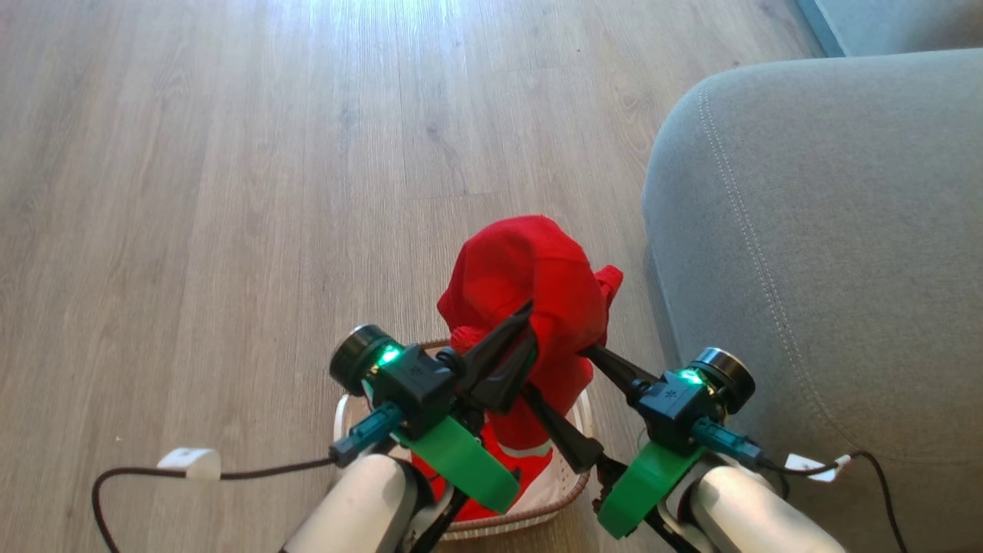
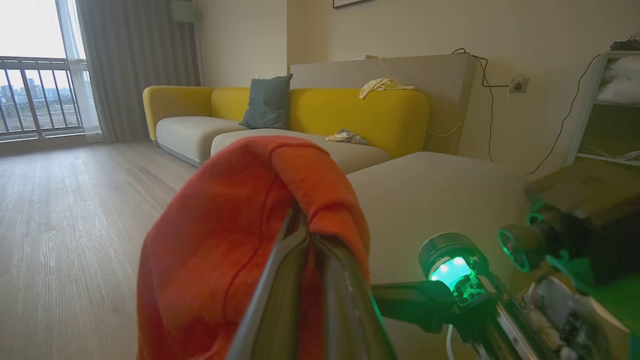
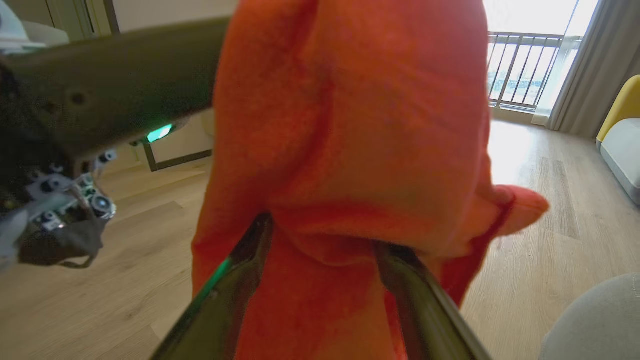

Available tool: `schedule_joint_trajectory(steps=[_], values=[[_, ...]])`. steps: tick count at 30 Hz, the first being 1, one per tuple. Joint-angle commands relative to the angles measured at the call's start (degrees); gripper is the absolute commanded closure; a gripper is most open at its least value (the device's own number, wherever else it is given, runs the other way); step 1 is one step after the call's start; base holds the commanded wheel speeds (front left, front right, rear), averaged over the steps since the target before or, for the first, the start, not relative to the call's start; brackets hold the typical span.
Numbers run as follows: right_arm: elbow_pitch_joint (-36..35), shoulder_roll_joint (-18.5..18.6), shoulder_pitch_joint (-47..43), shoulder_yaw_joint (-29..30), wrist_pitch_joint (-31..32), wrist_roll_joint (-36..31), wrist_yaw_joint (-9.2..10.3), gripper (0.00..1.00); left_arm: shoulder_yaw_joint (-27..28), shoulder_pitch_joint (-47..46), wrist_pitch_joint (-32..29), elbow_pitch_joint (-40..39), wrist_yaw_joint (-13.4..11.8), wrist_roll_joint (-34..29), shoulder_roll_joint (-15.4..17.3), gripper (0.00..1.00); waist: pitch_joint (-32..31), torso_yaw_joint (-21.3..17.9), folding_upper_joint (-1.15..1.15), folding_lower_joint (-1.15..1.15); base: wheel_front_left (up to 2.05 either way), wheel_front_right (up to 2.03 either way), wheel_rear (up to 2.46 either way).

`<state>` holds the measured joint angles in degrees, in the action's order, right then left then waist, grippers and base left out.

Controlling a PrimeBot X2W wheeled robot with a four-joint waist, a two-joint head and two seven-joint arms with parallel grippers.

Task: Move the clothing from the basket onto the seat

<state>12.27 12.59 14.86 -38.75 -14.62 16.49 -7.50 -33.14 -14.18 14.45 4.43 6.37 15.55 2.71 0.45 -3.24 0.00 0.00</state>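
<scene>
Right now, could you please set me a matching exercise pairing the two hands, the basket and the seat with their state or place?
Things:
1. left hand
2. right hand
3. basket
4. seat

States or places:
A. open wide
B. cream, below both hands
C. shut on the red garment
D. grey, on the robot's right

Pairs: 1-C; 2-A; 3-B; 4-D

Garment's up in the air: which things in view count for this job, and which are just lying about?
Job: red garment pinched in the left gripper; open right gripper straddling it; more red clothing in the basket; grey seat.
Lying about: yellow sofa, blue-grey cushion, crumpled cloths on it, wall cables.
</scene>
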Motion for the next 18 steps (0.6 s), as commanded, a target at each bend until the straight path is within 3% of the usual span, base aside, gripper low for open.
schedule_joint_trajectory(steps=[1,15,16,18], values=[[-1.2,-0.9,2.4,-0.3,-0.4,-0.7,0.01,0.00,1.3,-2.6,0.5,-1.7,0.1,0.0,0.2,1.00,-0.1,0.2,0.00,0.00,0.00,0.00,0.00],[4.2,-5.3,4.2,1.8,-0.4,-4.6,0.01,0.00,-0.9,-2.9,0.5,-0.8,0.4,0.5,0.2,1.00,-0.5,1.4,0.00,0.00,0.00,0.00,0.00],[4.3,-5.5,4.2,2.1,-0.4,-4.6,0.01,1.00,-1.0,-2.9,0.5,-0.7,0.5,0.5,0.2,1.00,-0.5,1.5,0.00,0.00,0.00,0.00,0.00],[3.5,-6.0,4.1,3.4,-0.4,-5.0,0.01,1.00,-0.9,-2.9,0.5,-0.7,0.5,0.5,0.2,1.00,-0.5,1.6,0.00,0.00,0.00,0.00,0.00]])
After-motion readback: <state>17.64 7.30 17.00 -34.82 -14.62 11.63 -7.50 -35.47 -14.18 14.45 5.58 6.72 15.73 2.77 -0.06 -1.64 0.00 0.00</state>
